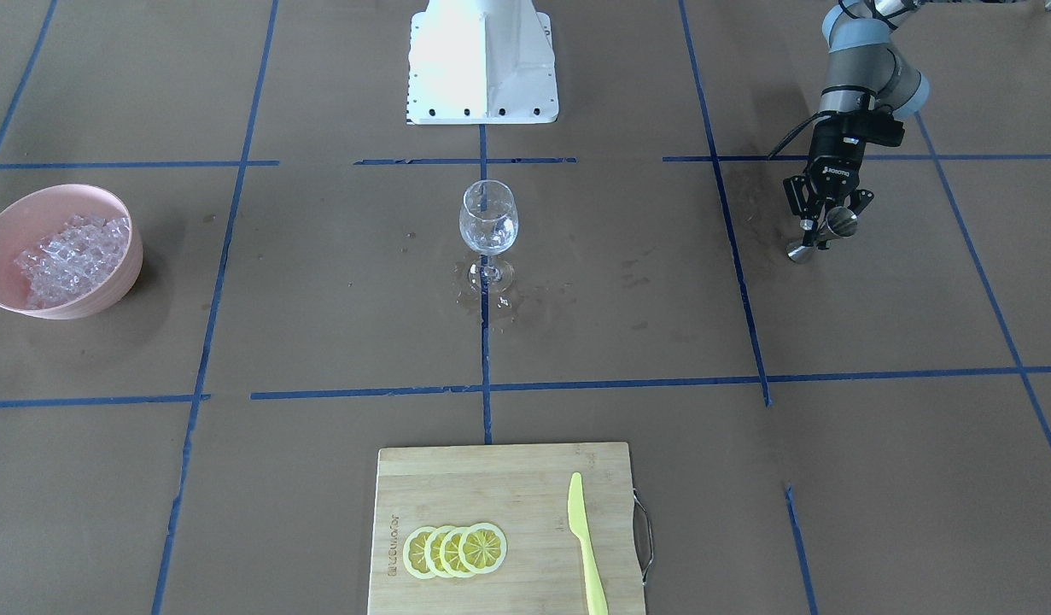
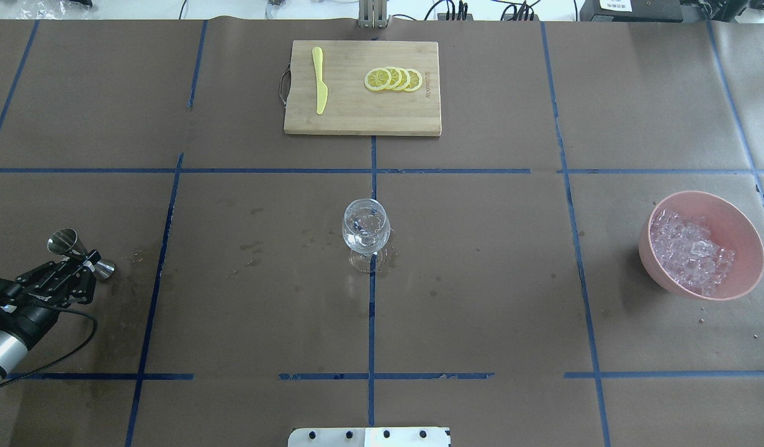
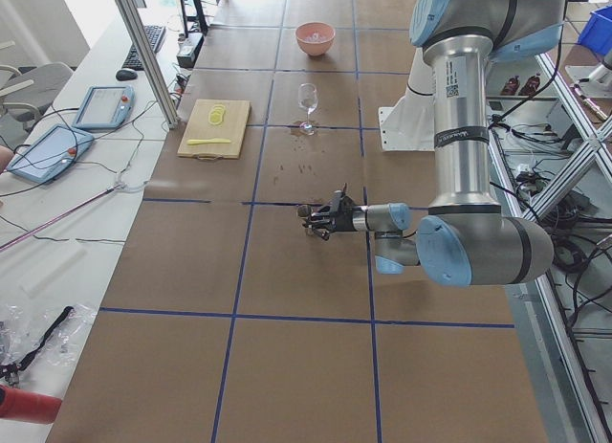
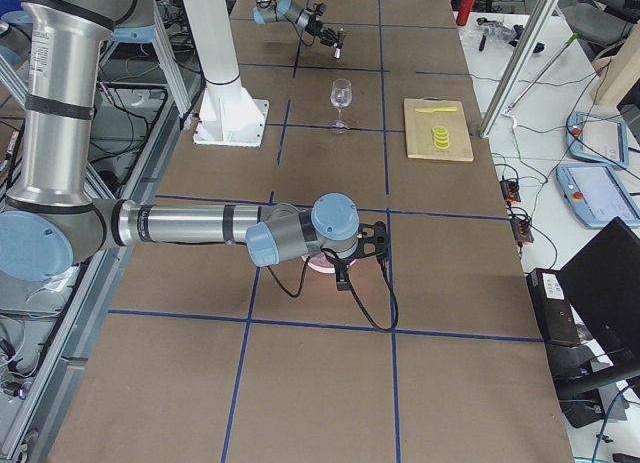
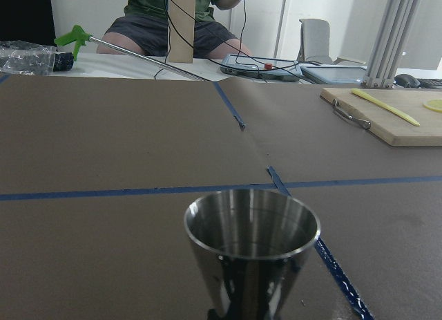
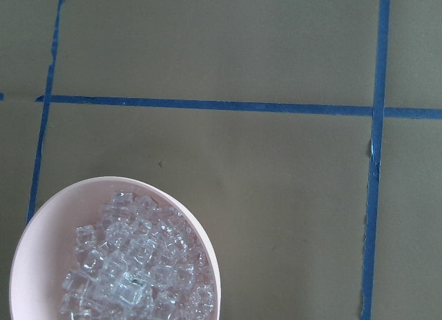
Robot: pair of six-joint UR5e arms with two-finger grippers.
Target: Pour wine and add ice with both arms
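Left claw (image 1: 828,226): clamped on the waist of a steel jigger (image 1: 843,223), far out on robot's left side of the tabletop (image 1: 320,299).
Jigger detail: one cone each side of the fingers. Wrist cam looks into the shiny upper cup, can't tell if any wine's in there.
Wine glass (image 1: 488,220): upright, mid-tabletop, on the blue tape line. Wet marks round its foot. Clear glints low in its bowl, liquid or not, can't tell.
Ice (image 1: 72,256): heaped in pink bowl (image 1: 119,286), robot's right side, well apart from the glass.
Right claw (image 4: 378,241): over the pink bowl, fingers wide apart.
Cutting board (image 1: 457,487): four overlapped lemon slices (image 1: 457,549) + yellow-green knife (image 1: 583,534), opp. the robot base.
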